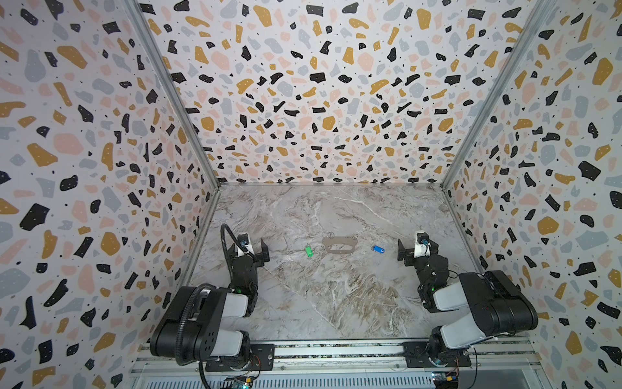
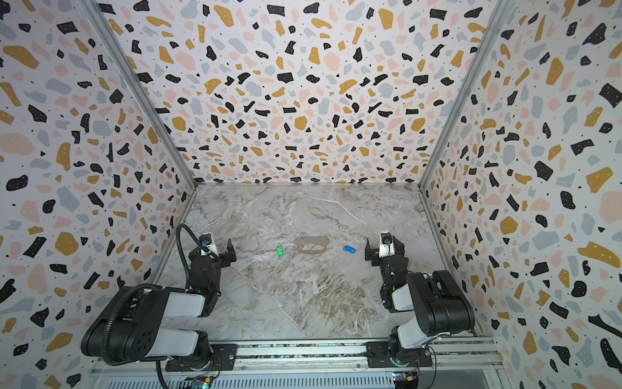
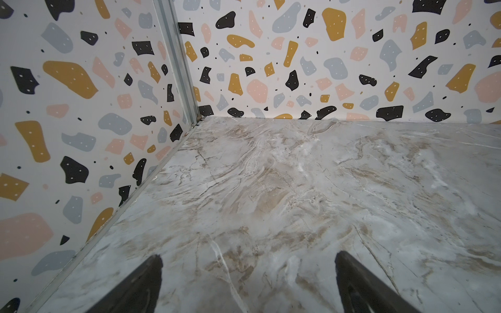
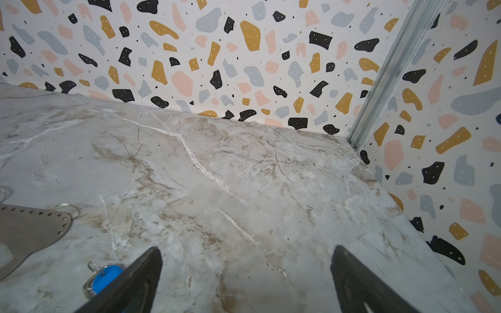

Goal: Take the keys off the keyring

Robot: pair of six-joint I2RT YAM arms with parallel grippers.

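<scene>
The tan keyring lies flat mid-table, with thin wire rings at its far corners. The green key lies just left of it and the blue key just right, both apart from the plate. My left gripper stands open left of the green key with only bare table between its fingers. My right gripper stands open right of the blue key. The right wrist view shows the blue key beside one finger and an end of the keyring.
Patterned walls close in the marble table on the left, back and right. Metal corner posts stand at the far corners. The arms' bases sit on a rail along the front edge.
</scene>
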